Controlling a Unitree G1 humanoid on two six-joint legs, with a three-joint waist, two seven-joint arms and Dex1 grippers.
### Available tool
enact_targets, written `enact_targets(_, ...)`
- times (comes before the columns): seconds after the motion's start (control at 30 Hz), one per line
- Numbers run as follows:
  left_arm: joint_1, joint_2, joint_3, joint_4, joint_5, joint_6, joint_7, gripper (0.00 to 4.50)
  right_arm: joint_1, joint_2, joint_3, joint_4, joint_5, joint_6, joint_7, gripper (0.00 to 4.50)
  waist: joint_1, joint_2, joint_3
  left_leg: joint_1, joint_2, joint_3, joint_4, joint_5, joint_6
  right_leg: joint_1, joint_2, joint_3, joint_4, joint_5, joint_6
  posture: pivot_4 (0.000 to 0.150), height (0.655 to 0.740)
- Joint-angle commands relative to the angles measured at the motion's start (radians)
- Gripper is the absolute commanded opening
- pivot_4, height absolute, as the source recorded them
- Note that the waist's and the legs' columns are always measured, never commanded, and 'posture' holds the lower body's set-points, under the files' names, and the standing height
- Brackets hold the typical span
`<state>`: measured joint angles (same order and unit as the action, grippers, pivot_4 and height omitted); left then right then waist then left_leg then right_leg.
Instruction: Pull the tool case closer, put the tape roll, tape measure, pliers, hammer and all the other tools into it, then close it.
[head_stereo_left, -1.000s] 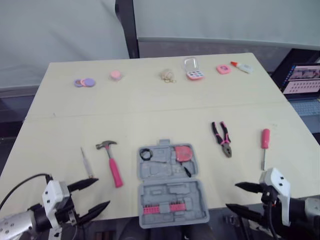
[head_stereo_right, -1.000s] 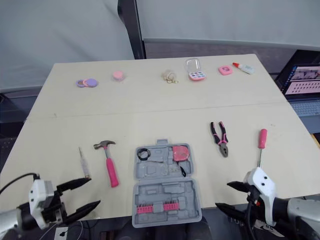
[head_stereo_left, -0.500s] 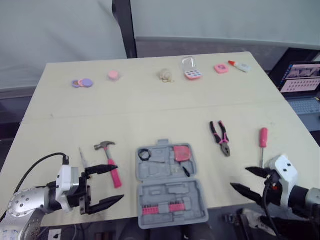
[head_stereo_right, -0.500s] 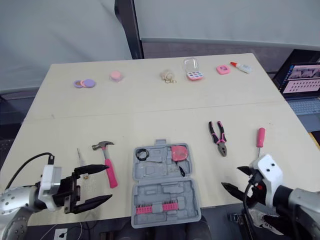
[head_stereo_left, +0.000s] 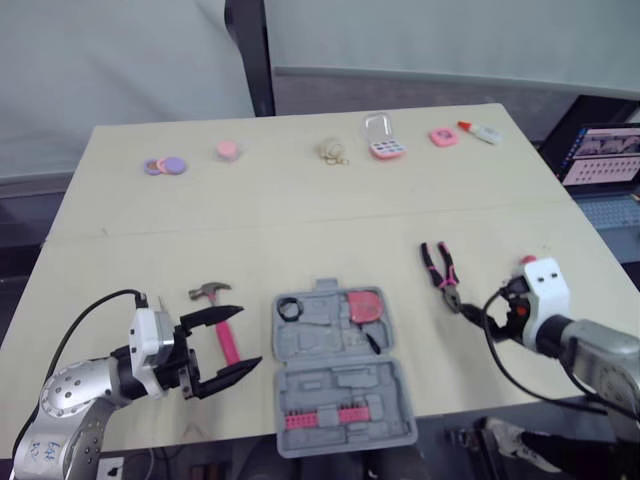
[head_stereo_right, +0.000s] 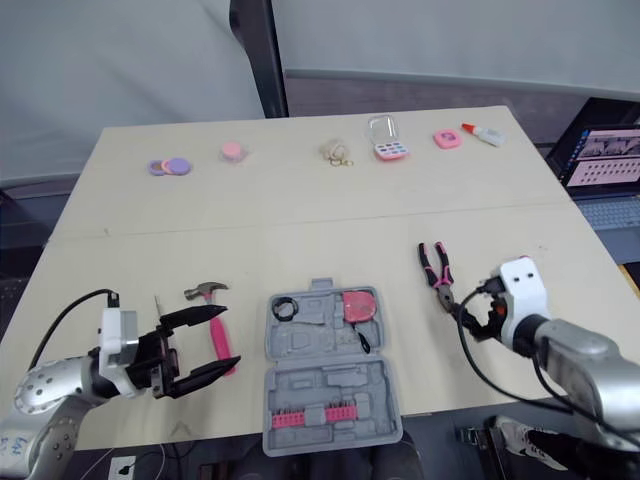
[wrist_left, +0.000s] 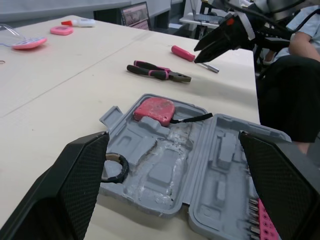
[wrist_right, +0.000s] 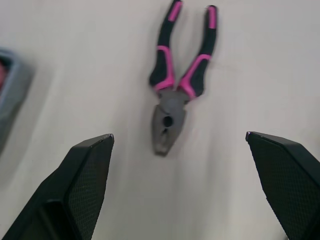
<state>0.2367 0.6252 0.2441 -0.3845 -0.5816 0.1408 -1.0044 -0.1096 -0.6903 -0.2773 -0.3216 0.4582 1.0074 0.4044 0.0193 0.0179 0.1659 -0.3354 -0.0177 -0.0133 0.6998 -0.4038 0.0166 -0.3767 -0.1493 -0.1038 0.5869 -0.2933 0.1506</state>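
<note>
Both arms have swung in over the table. The right gripper (head_stereo_right: 472, 312) now nears the pliers (wrist_right: 172, 95), and the left gripper (head_stereo_left: 250, 337) is at the hammer (head_stereo_left: 224, 330). Both sets of jaws stand wide apart and hold nothing. We judge loading is under way, with the tape roll (head_stereo_left: 291, 308) and tape measure (head_stereo_left: 366, 305) already in the case (head_stereo_left: 340, 385). The pliers lie just ahead of the right jaws, so next we reach over them and pinch.

The pale tabletop (head_stereo_left: 300, 215) carries an open grey tool case (head_stereo_left: 340, 385) between the left pincer (head_stereo_left: 248, 338) and right pincer (head_stereo_left: 472, 318). A pink hammer (head_stereo_left: 228, 342) lies at the left one, pliers (head_stereo_left: 443, 274) just ahead of the right, and small trinkets (head_stereo_left: 385, 150) far beyond both.
</note>
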Motion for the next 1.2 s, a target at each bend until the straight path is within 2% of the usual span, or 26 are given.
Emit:
enact_targets(0.03,0.006,-0.004,0.005,-0.024,0.002,-0.007,0.014,4.50,-0.056,0.029,0.019,0.067,-0.030,0.024,-0.048,4.47,0.001,0.000,0.000,0.000,0.000,0.000,0.000,0.000,0.000,0.000,0.000,0.000,0.000,0.000,0.000,0.150,0.7400)
enact_targets(0.27,0.004,-0.006,-0.009,-0.032,0.021,-0.019,0.033,4.50,-0.160,0.113,0.061,0.189,-0.067,0.010,-0.075,4.47,-0.001,0.000,0.000,0.000,0.000,0.000,0.001,0.000,0.000,0.000,0.000,0.000,0.000,0.000,0.000,0.150,0.7400)
enact_targets(0.53,0.015,-0.002,-0.009,-0.046,0.029,-0.020,0.050,4.50,-0.201,0.177,0.120,0.261,-0.133,-0.031,-0.103,4.47,-0.007,0.001,0.000,0.000,0.000,0.000,0.000,0.000,0.000,0.000,0.000,0.000,0.001,0.000,0.000,0.150,0.7400)
enact_targets(1.07,0.024,0.000,-0.014,-0.058,0.036,-0.015,0.060,4.50,-0.225,0.202,0.156,0.307,-0.203,-0.070,-0.109,4.47,-0.021,0.001,0.000,0.000,0.000,0.000,0.000,0.000,0.000,0.000,0.000,0.000,0.000,0.000,0.000,0.150,0.7400)
enact_targets(1.17,0.023,-0.003,-0.019,-0.059,0.037,-0.015,0.063,4.50,-0.222,0.206,0.164,0.304,-0.207,-0.072,-0.106,3.70,-0.021,0.001,0.000,0.000,0.000,0.000,0.000,0.000,0.000,0.000,0.000,0.000,0.000,0.000,0.000,0.150,0.7400)
enact_targets(1.2,0.022,-0.004,-0.019,-0.059,0.036,-0.015,0.064,4.50,-0.223,0.207,0.165,0.304,-0.209,-0.072,-0.105,3.26,-0.021,0.001,0.000,0.000,0.000,0.000,0.000,0.000,0.000,0.000,0.000,0.000,0.000,0.000,0.000,0.150,0.7400)
